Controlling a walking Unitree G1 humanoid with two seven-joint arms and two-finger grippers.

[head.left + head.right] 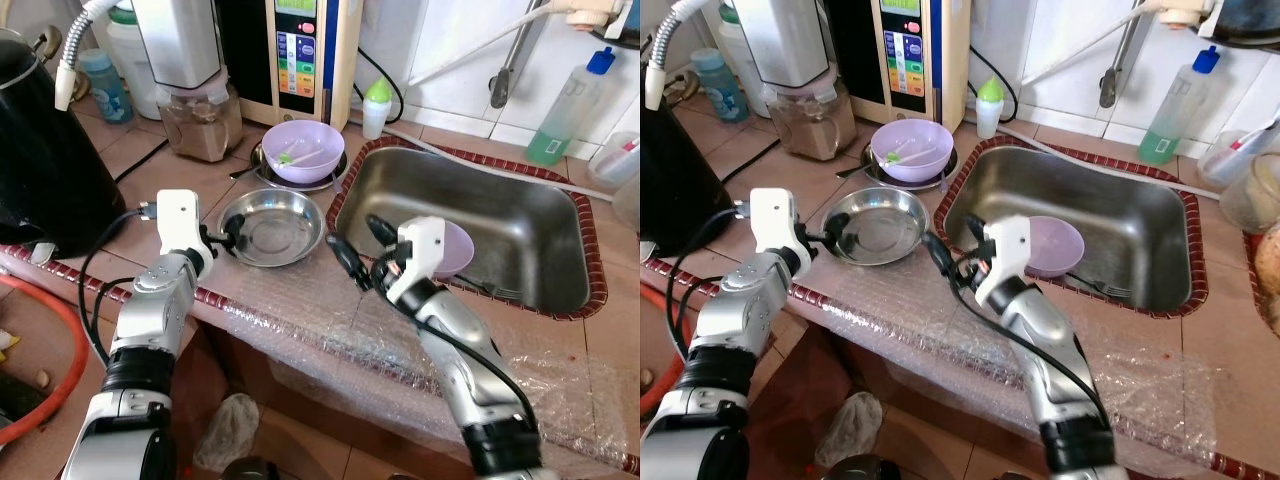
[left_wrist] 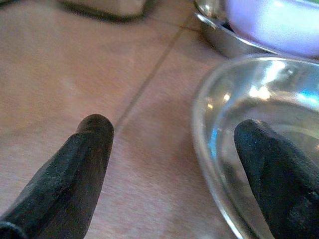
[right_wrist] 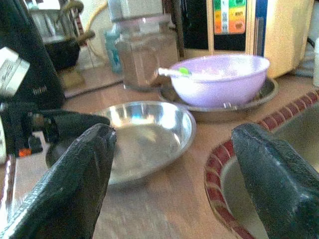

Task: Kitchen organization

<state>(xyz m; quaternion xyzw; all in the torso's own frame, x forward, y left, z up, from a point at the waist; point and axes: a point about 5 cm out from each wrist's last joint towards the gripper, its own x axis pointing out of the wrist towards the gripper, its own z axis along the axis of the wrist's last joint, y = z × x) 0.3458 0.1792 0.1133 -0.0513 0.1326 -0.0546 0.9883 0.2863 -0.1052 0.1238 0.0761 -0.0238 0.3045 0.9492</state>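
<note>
A shallow steel bowl (image 1: 272, 228) sits on the tiled counter just left of the sink (image 1: 560, 300). My left gripper (image 1: 232, 240) is open at the bowl's left rim; in the left wrist view one finger (image 2: 276, 169) is inside the steel bowl (image 2: 239, 114) and the other finger (image 2: 82, 164) is over the tile outside. My right gripper (image 1: 357, 245) hangs open over the counter between the bowl and the sink's corner, holding nothing. A purple bowl (image 1: 303, 150) with a utensil in it rests on a steel plate behind. Another purple bowl (image 1: 1058, 245) lies in the sink.
A black appliance (image 1: 40, 150) stands at far left, a blender jar (image 1: 200, 120) and a microwave at the back. A green soap bottle (image 1: 570, 110) is behind the sink. Bubble wrap (image 1: 330, 320) covers the counter's front edge. A fork (image 1: 1105, 290) lies in the sink.
</note>
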